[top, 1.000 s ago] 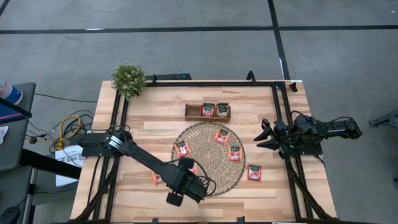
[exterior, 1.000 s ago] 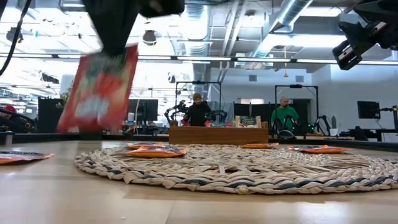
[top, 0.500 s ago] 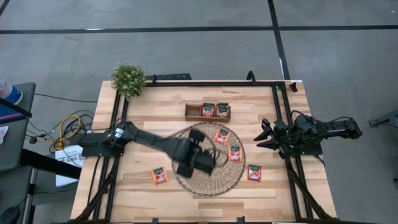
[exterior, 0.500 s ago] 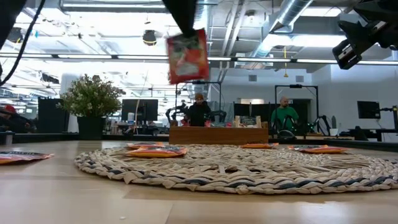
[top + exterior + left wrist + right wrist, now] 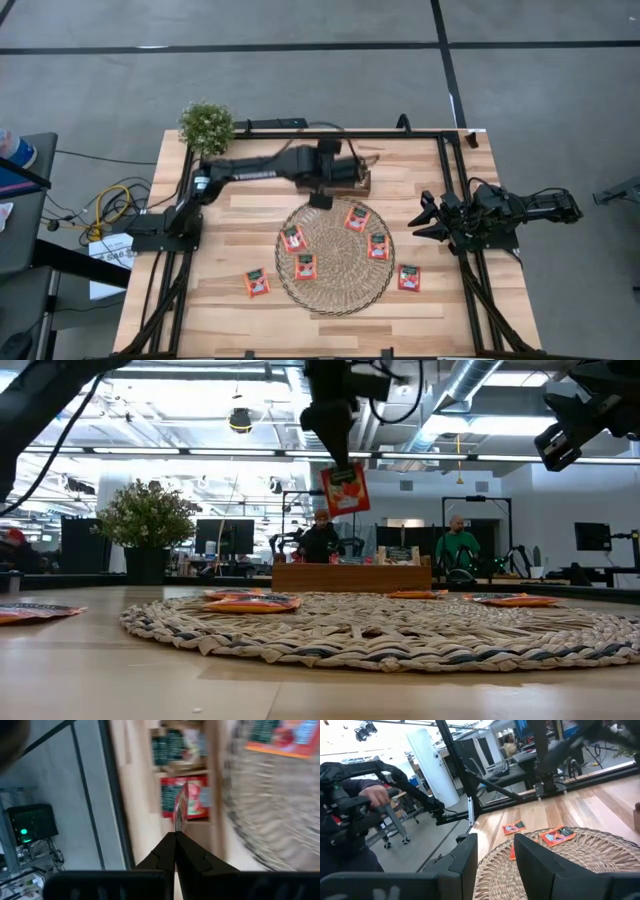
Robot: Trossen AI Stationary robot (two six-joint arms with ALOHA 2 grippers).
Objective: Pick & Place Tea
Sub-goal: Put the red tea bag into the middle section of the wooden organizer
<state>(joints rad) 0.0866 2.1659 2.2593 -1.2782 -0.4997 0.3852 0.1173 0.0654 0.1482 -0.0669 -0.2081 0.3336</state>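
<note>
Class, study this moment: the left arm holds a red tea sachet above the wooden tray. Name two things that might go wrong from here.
1. The left pincer grips the held sachet only by its top edge, so it hangs tilted; it might catch the wooden tray wall or land outside.
2. The tray already holds tea sachets, so the new one may sit on top or tip out.
The right pincer waits at the table's right edge, open.

six flat sachets (image 5: 305, 266), one tray (image 5: 355, 186) (wooden), one mat (image 5: 335, 285)
</note>
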